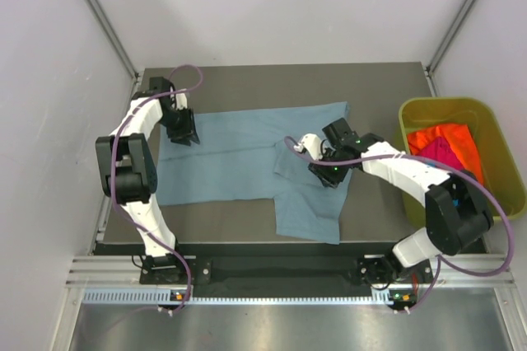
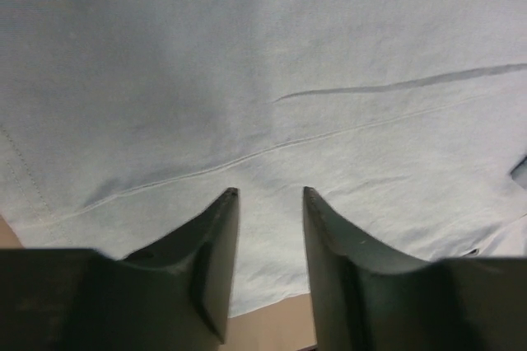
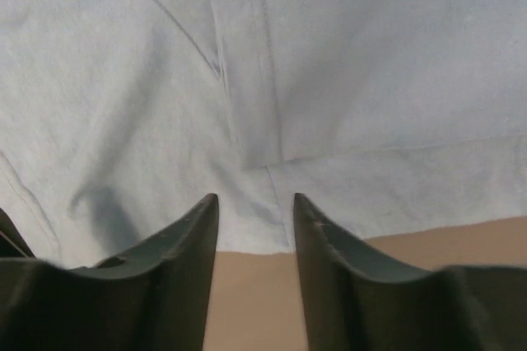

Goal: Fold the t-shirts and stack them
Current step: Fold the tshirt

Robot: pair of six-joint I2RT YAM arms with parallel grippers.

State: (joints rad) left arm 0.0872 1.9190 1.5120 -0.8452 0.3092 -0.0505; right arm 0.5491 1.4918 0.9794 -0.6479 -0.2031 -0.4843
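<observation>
I see the right fingers narrowly parted, gripping nothing, at an edge of the large grey-blue cloth t-shirt spread on the dark desk. Farther back, the left fingers are likewise parted over its left edge. The orange and magenta shirts lie in the yellow-green plastic bin.

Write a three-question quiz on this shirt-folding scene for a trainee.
1. True or false: the grey-blue t-shirt lies inside the yellow-green bin.
2. What colours are the shirts in that bin? A orange and magenta; B white and black; C green and brown.
3. Fill in: the left fingers and right fingers both stand ___.
Key: 1 false; 2 A; 3 open.
</observation>
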